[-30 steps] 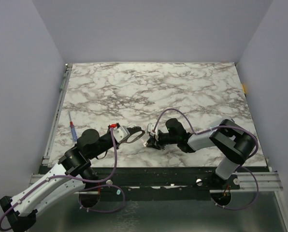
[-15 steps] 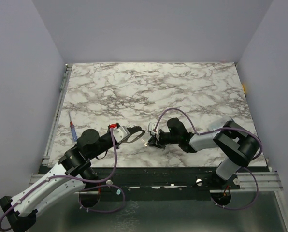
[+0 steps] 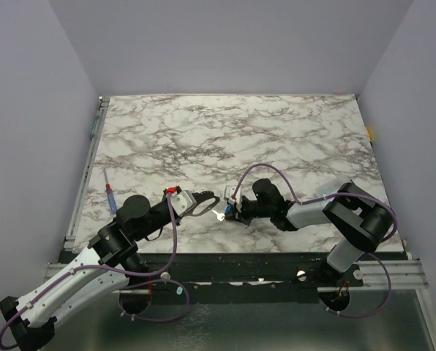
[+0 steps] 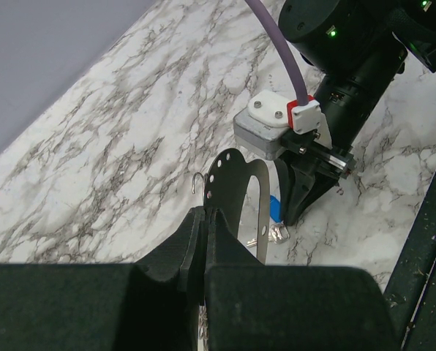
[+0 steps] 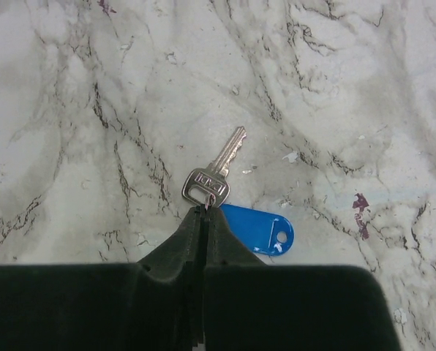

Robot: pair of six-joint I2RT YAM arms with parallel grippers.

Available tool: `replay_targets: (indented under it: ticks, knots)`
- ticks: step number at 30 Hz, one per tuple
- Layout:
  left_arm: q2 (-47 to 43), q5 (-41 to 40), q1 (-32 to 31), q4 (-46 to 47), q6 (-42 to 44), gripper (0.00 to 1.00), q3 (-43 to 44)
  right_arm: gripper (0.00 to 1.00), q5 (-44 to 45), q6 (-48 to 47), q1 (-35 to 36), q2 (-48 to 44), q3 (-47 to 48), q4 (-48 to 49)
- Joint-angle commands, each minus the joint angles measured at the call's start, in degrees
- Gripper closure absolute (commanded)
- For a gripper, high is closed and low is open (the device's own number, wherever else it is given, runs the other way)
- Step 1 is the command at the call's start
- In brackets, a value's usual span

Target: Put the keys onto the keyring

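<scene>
right gripper (image 5: 205, 211) pinches key (image 5: 211, 181); left gripper (image 4: 205, 213) grips keyring (image 4: 229, 168)

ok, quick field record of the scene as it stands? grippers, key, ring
left gripper: shut on broad flat grey metal keyring
right gripper: shut on head of small silver metal key
key hole: empty, not on ring yet
blue teardrop plastic tag: beside key head
blue-and-red-handled screwdriver: far left on marble table, untouched
</scene>
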Motion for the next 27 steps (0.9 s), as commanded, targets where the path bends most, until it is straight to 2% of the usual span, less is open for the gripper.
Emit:
replay_targets:
  ticks: [1,10,15,20,27]
  knots:
    - [-0.3,0.35,0.27,2.23,-0.45,1.0,-0.71,0.99,1.75,0.02,0.18,0.33,-0.5,2.3]
    - [0.08,1.17,0.2,2.22,-0.31,1.0,-0.49,0.99,5.78,3.01,0.18,-4.67,-2.22,5.49]
    - [-0.33,3.57,0.2,2.32,-0.15,1.0,-0.45,0.99,8.03,5.4,0.18,-11.24,-4.75,5.88]
    - [-0.06,8.74,0.15,2.79,-0.17,1.0,-0.49,0.99,10.34,5.95,0.17,-18.61,-4.49,-0.03]
    - [1.67,21.23,0.22,4.89,-1.05,1.0,-0.89,0.99,13.04,5.34,0.22,-29.01,-2.85,-8.66]
